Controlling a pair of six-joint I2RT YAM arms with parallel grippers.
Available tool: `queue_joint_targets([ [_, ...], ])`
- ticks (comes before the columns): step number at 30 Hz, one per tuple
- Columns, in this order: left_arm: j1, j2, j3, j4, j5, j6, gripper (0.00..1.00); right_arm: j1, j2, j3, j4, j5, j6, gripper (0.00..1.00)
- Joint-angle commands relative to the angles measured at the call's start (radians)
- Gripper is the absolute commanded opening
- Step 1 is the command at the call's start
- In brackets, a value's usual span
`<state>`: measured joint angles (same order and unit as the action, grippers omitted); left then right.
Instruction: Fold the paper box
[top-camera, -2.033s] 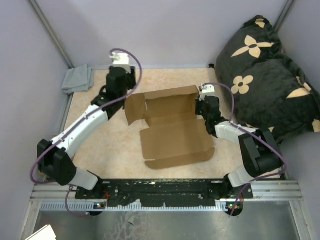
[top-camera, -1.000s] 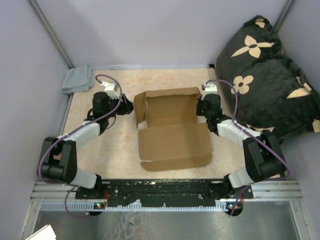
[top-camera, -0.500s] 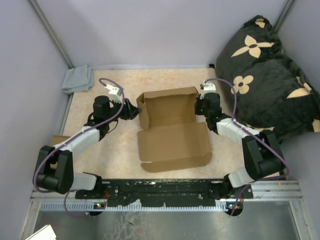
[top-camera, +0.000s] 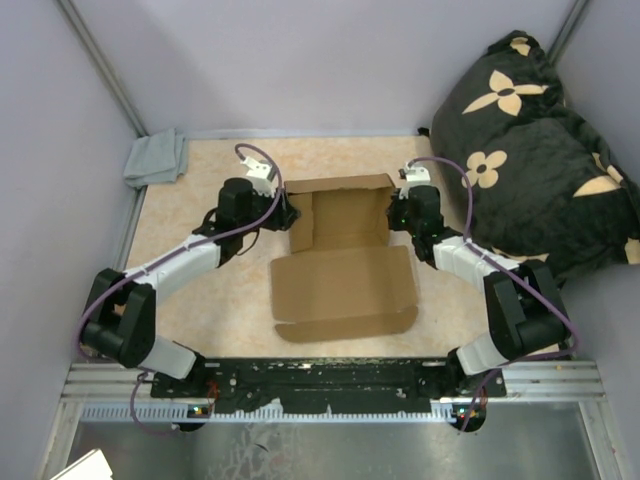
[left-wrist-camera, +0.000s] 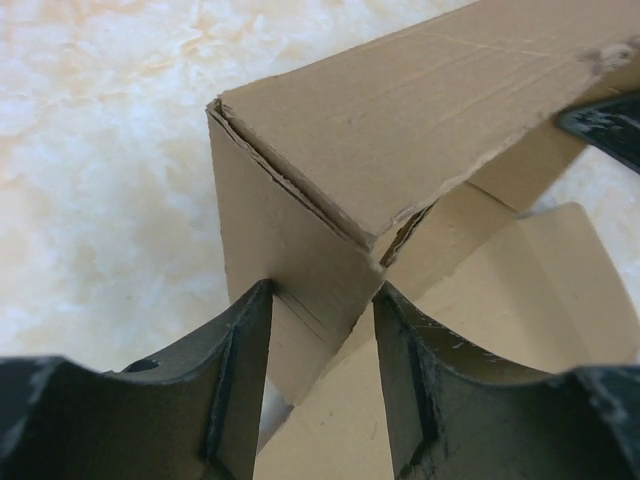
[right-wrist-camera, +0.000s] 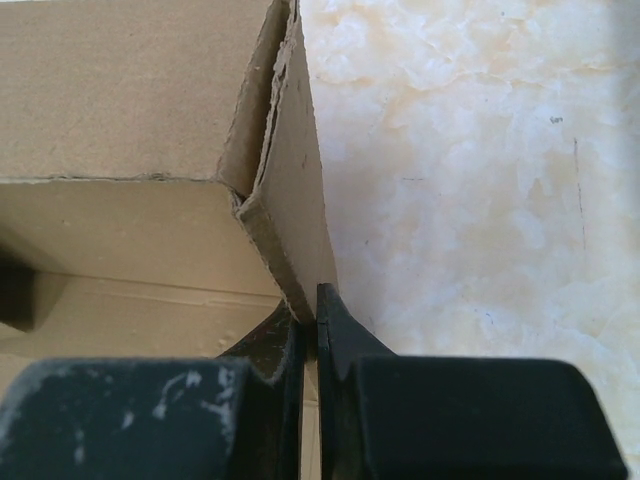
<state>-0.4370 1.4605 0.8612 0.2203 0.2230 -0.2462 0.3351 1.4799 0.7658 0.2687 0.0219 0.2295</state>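
Now the paper box (top-camera: 345, 275) sits mid-worktop (top-camera: 210, 300), its far half raised into walls, its near flap lying flat toward the arm bases. The left hand (left-wrist-camera: 322, 300) straddles the left wall's edge, fingers apart, one outside and one inside. The right hand (right-wrist-camera: 313, 305) is pinched tight on the right wall's edge. Bare surface lies left of the box; a cushion (top-camera: 530, 150) crowds the right side
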Motion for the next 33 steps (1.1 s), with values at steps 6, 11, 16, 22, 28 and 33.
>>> queue_joint_targets([
  [6, -0.092, 0.088, 0.148, -0.197, -0.433, 0.033, 0.51, 0.005, -0.053, -0.019, 0.029, -0.027, 0.027, 0.0],
  [11, -0.12, 0.141, 0.187, -0.241, -0.555, 0.027, 0.45, 0.015, -0.059, -0.013, 0.024, -0.027, 0.037, 0.0],
  [16, -0.158, 0.273, 0.347, -0.463, -0.768, 0.006, 0.0, 0.029, -0.071, -0.007, 0.0, 0.004, 0.056, 0.0],
  [22, -0.214, 0.429, 0.56, -0.745, -1.049, -0.064, 0.0, 0.06, -0.061, 0.023, -0.054, 0.062, 0.09, 0.0],
  [28, -0.228, 0.306, 0.441, -0.614, -0.93, -0.053, 0.0, 0.064, -0.031, 0.061, -0.098, 0.059, 0.133, 0.02],
  [33, -0.232, 0.259, 0.379, -0.544, -0.824, -0.053, 0.07, 0.064, -0.004, 0.103, -0.143, 0.061, 0.151, 0.01],
])
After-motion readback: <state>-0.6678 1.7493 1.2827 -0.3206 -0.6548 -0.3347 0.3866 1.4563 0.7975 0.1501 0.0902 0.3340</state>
